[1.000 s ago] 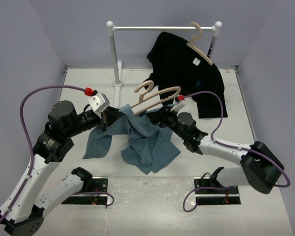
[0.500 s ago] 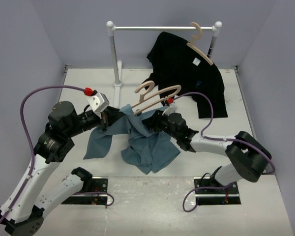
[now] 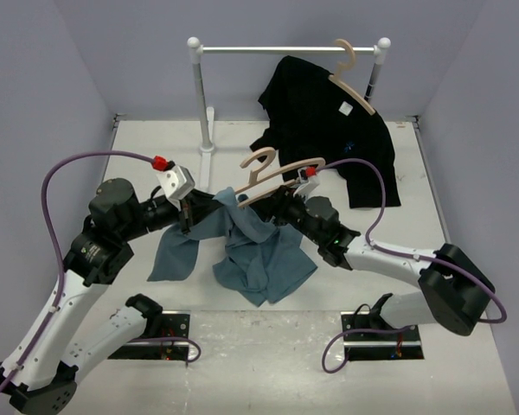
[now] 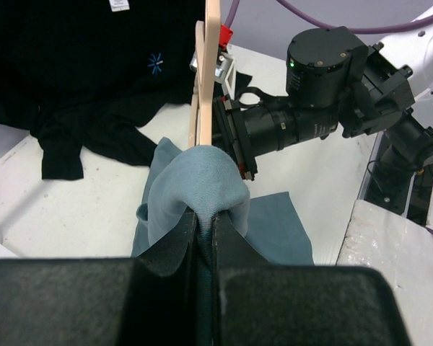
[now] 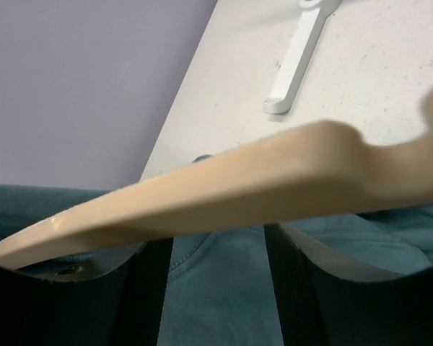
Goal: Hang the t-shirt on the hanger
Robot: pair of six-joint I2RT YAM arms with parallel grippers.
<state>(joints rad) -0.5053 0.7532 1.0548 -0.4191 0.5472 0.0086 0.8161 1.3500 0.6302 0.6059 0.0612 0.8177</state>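
Top external, left pincer [image 3: 187, 220] clenching t-shirt [image 3: 266, 259], right pincer [image 3: 281, 193] open at hanger [image 3: 296, 168].

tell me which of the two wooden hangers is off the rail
The hanger over mid-table, beside the open right gripper, one end inside the blue t-shirt. Its twin hangs by its hook from the white rail, with the black shirt.

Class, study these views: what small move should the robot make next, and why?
Probably the right claw should ease the hanger slightly further toward the left claw: only its tip sits under the t-shirt, where that claw pinches it, and most of the cloth lies crumpled on the table.
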